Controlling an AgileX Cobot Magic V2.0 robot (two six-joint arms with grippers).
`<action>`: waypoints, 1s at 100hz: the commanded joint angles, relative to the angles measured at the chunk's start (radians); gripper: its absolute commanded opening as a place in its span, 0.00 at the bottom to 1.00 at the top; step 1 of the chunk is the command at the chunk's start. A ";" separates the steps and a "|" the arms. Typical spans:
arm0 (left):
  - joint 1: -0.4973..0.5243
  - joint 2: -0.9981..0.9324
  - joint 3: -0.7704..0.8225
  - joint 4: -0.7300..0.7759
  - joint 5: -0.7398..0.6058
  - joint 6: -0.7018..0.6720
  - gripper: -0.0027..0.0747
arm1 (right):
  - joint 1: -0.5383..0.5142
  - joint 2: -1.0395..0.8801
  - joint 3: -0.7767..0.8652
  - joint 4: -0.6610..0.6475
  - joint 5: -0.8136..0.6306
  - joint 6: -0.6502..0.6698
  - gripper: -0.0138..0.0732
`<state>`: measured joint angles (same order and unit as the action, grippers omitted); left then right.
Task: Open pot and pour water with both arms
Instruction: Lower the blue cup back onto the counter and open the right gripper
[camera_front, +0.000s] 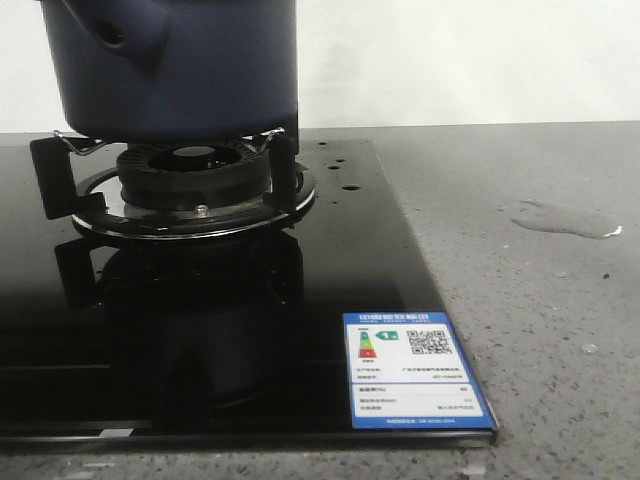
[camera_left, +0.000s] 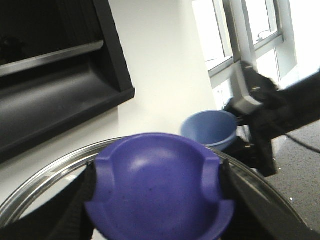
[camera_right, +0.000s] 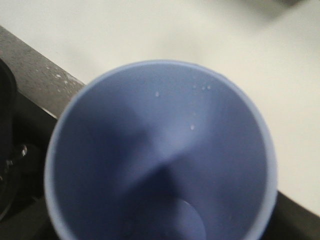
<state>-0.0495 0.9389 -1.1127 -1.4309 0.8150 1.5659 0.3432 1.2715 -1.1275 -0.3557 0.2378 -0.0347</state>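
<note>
Grey speckled counter (camera_front: 540, 330) runs across your front view, with a black glass hob (camera_front: 200, 360) set into it and a pale wall behind. You've got 1 burner (camera_front: 195, 170) on that hob, ringed by black pan supports, and 1 dark navy pot (camera_front: 180, 60) sitting on them at the top left, its stubby hollow handle facing you. Look right: 1 shiny puddle of water (camera_front: 565, 220) lies on the counter, well apart from the hob, plus a few small droplets on the glass near the hob's far right corner. 1 blue and white label (camera_front: 415, 370) sits at the hob's near right corner.

Your left wrist view shows 1 purple knob (camera_left: 160, 187) on a glass lid (camera_left: 45, 177) with a metal rim, dark gripper fingers (camera_left: 82, 200) pressed against both sides of it. Beyond, 1 light blue cup (camera_left: 210, 127) hangs by the other arm, a black hood and a window behind.

Your right wrist view looks straight into that cup (camera_right: 160, 155); droplets cling inside. That gripper is holding the cup, as your left wrist view shows.

Counter right of the hob is bare apart from the puddle.
</note>
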 joint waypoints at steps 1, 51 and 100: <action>-0.009 0.018 -0.028 -0.111 -0.037 -0.008 0.44 | -0.061 -0.099 0.144 0.038 -0.245 0.009 0.44; -0.009 0.089 -0.028 -0.170 0.011 -0.008 0.44 | -0.268 -0.089 0.568 0.201 -0.610 0.009 0.47; -0.009 0.091 -0.028 -0.170 0.038 -0.008 0.44 | -0.268 -0.149 0.547 0.261 -0.641 0.009 0.91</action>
<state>-0.0495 1.0423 -1.1082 -1.5008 0.8556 1.5643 0.0829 1.1806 -0.5339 -0.1022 -0.3044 -0.0272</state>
